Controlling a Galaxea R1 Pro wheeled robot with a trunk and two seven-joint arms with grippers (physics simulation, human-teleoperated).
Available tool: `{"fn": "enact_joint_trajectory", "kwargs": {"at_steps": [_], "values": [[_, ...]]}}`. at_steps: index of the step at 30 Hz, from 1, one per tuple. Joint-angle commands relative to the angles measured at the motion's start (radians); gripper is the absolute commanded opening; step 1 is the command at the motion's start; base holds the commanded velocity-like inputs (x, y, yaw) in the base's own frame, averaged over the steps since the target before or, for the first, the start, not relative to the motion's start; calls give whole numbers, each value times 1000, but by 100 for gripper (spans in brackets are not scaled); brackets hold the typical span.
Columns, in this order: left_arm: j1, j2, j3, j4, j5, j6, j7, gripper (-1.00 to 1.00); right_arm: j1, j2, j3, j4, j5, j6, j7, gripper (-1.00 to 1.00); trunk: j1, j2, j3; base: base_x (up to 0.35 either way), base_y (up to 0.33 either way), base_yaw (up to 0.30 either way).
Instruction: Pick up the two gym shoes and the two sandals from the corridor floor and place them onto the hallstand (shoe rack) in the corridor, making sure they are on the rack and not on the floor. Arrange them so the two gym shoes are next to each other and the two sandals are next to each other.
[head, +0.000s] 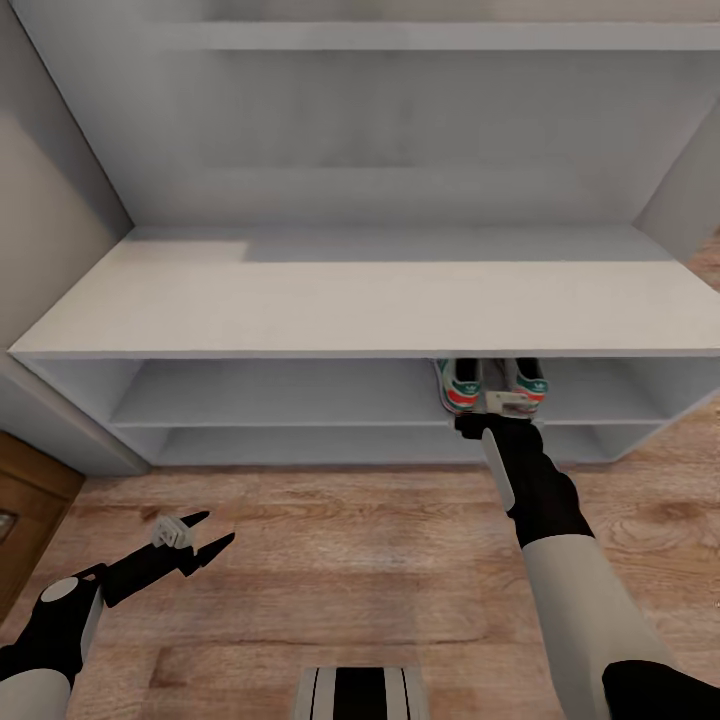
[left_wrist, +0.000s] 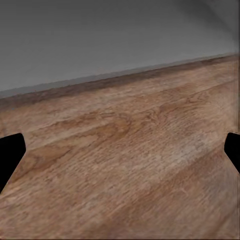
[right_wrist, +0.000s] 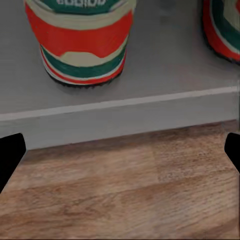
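The two gym shoes stand side by side, heels outward, on the upper shelf of the grey hallstand (head: 300, 300), right of its middle: one gym shoe (head: 458, 385) (right_wrist: 80, 45) and its mate (head: 530, 382) (right_wrist: 222, 30). My right gripper (head: 498, 410) (right_wrist: 120, 150) is open just in front of that shelf's edge, holding nothing, a little short of the red heels. My left gripper (head: 210, 532) (left_wrist: 120, 155) hovers open and empty over the corridor floor (head: 350, 560) at the lower left. The sandals are out of view.
A beige wall (head: 40, 200) flanks the hallstand's left side, and a brown wooden panel (head: 25, 510) stands at the far left. The hallstand's lower shelf (head: 300, 445) lies under the shoes' shelf. My base (head: 355, 695) shows at the bottom edge.
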Motion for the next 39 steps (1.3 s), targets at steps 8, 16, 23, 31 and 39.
{"fn": "enact_joint_trajectory", "kwargs": {"at_steps": [8, 16, 23, 31, 39], "values": [[-1, -1, 5, -1, -10, -10, -3, 100, 0, 1, -2, -1, 1, 5, -1, 100, -1, 0, -1, -242, 0, 0], [-1, -1, 5, -1, -10, -10, -3, 100, 1, 1, -1, -1, 1, 5, -1, 100, -1, 0, -1, -32, 0, 0], [28, -11, 3, 25, -28, -3, -29, 100, 29, 1, -8, -29, 9, 33, 2, 100, -1, 0, -1, -1, 0, 0], [73, -10, -1, 70, -35, -3, -24, 100, 37, 1, -7, -2, 10, 40, 2, 100, -1, 0, -1, 0, 0, 0], [119, -10, 0, 115, -36, -4, -24, 100, 36, 1, -7, 39, 11, 40, 2, 100, -1, 0, -1, 0, 0, 0]]}}
